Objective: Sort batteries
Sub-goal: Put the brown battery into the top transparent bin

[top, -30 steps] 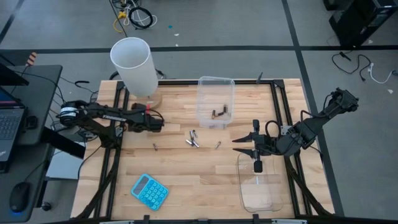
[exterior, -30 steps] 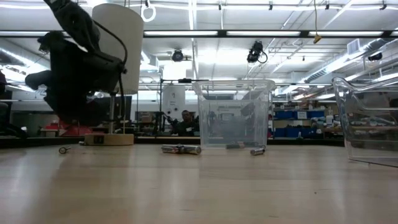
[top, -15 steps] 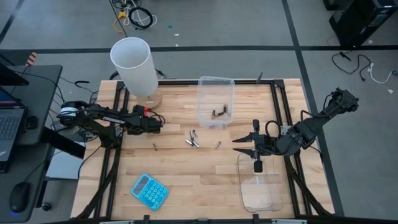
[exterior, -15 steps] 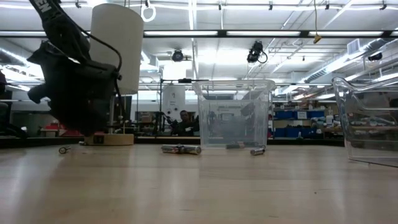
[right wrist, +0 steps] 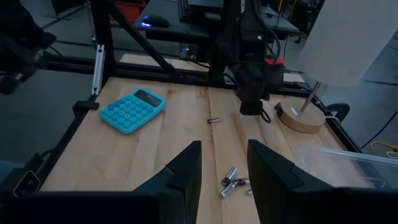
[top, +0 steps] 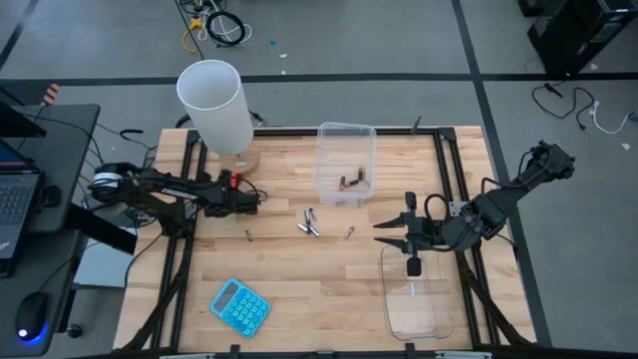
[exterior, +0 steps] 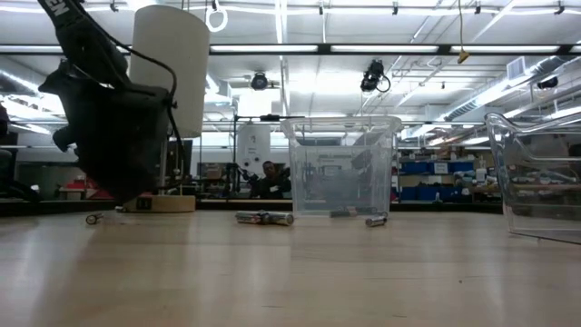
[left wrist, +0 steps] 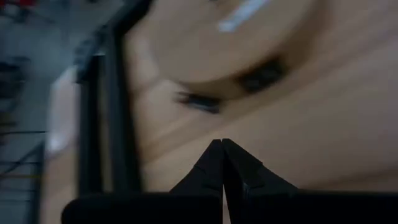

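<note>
Overhead, a white-shaded lamp on a round wooden base stands at the table's far left corner, a blue calculator near the front edge. Two clear plastic tubs sit here: the far tub holds two or three batteries; the near tub lies under the right gripper, whose fingers stand apart, holding nothing. The left gripper, fingers pressed together and empty, hangs just beside the lamp base. Loose cells: a cluster of about three, one single toward the left gripper, another on the cluster's right side.
</note>
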### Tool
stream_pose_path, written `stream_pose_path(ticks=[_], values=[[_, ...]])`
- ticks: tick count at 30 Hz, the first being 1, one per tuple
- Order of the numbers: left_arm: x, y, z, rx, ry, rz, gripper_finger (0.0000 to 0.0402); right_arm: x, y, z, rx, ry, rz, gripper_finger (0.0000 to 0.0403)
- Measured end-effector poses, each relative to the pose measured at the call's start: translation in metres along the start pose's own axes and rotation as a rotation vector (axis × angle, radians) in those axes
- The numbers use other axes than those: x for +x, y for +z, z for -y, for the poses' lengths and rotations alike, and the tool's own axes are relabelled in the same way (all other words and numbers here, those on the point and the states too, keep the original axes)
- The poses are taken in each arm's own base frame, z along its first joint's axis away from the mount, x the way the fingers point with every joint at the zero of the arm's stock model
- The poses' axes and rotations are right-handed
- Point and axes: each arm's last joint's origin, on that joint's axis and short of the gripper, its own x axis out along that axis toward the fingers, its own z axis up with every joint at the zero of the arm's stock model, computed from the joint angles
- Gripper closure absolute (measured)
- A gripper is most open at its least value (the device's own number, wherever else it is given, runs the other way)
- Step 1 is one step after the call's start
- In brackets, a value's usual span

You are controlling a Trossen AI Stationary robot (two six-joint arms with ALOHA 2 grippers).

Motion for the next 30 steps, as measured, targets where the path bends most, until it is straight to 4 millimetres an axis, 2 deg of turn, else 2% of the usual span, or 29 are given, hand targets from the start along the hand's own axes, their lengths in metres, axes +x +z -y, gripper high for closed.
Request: stream_pose_path(ticks=[3,6,10,16,22,26,30], values=[[-0.013,-0.002,0.012,0.017,-0.162,0.035,0.0401,-0.002,-0.002,0.002,-0.008,-0.004,-0.016,0.0288],[-0.035,-0.003,0.028,0.000,-0.355,0.167,0.0401,-0.007,-0.001,0.005,0.019,-0.014,-0.012,0.0288],[-0.059,-0.007,0.028,-0.047,-0.423,0.338,0.0401,-0.010,0.001,0.009,0.027,-0.018,-0.001,0.0288],[-0.072,-0.003,-0.002,-0.188,-0.446,0.373,0.0401,-0.008,0.003,0.026,0.060,-0.123,0.011,0.0288],[-0.082,-0.004,-0.037,-0.182,-0.613,0.281,0.0401,0.005,0.003,0.058,0.102,-0.275,-0.016,0.0288],[-0.082,-0.008,-0.061,-0.244,-0.646,0.246,0.0401,0.011,0.003,0.078,0.152,-0.332,-0.030,0.0288],[-0.074,-0.013,-0.079,-0.297,-0.574,0.219,0.0401,0.014,0.002,0.091,0.190,-0.335,-0.039,0.0288]])
